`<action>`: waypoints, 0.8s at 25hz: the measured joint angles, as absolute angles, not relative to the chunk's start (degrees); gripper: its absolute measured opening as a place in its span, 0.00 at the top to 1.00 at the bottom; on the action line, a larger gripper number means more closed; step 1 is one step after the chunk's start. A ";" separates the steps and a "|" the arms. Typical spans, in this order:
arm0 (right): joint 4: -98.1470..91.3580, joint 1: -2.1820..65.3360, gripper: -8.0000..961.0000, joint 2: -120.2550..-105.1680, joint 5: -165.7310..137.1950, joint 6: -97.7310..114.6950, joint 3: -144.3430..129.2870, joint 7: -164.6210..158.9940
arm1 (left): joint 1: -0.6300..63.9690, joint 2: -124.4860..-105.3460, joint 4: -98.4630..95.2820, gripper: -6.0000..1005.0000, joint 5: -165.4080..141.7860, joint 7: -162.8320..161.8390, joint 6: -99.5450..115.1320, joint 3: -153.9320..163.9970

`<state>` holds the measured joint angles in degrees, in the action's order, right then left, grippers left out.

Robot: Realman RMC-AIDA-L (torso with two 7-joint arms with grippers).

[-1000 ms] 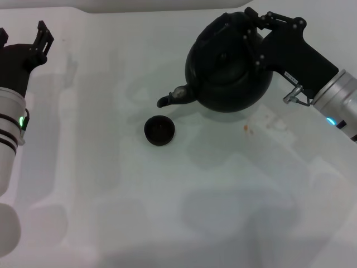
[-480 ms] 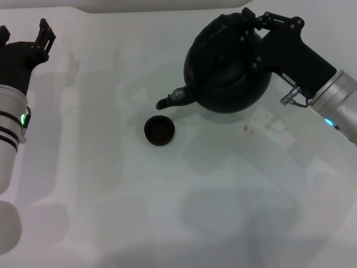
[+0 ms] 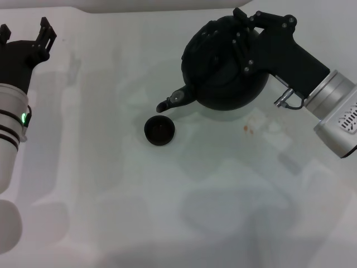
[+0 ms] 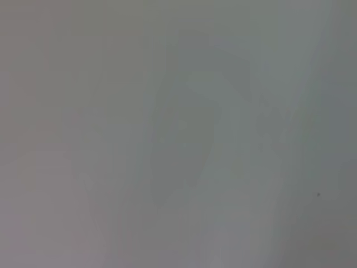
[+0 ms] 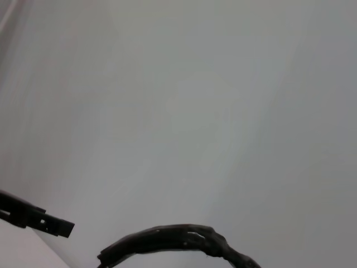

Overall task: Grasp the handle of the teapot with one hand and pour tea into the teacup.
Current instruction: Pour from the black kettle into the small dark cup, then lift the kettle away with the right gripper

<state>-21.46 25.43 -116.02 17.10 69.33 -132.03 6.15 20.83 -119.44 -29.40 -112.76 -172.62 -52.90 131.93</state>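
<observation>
The matte-black teapot (image 3: 220,75) is at the back right of the white table, held slightly tilted, its spout (image 3: 167,103) with a small grey cap pointing left and down. My right gripper (image 3: 244,42) is shut on the handle at the pot's top, which it mostly covers; the ribbed handle (image 5: 173,241) shows as a black arch in the right wrist view. The small black teacup (image 3: 159,130) stands just in front of and below the spout tip, apart from it. My left gripper (image 3: 23,38) is open and empty, parked at the far left.
The white table (image 3: 184,206) spreads in front of the cup. A small orange-brown speck (image 3: 245,128) lies right of the cup. The table's back edge (image 3: 139,8) runs just behind the pot. The left wrist view shows only bare white surface.
My right arm has rolled and shifted slightly left with the teapot, tipping the pot a little toward the spout. The cup and left arm have not moved.
</observation>
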 joint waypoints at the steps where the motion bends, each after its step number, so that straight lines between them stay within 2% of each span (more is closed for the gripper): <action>1: -21.48 25.44 0.85 -116.02 17.09 69.33 -132.03 6.67 | 20.83 -119.44 -29.40 0.12 -112.76 -172.62 -52.90 131.93; 20: -21.25 26.07 0.86 -115.93 16.19 69.17 -132.58 11.60 | 21.01 -119.53 -29.30 0.12 -112.76 -172.62 -52.85 131.92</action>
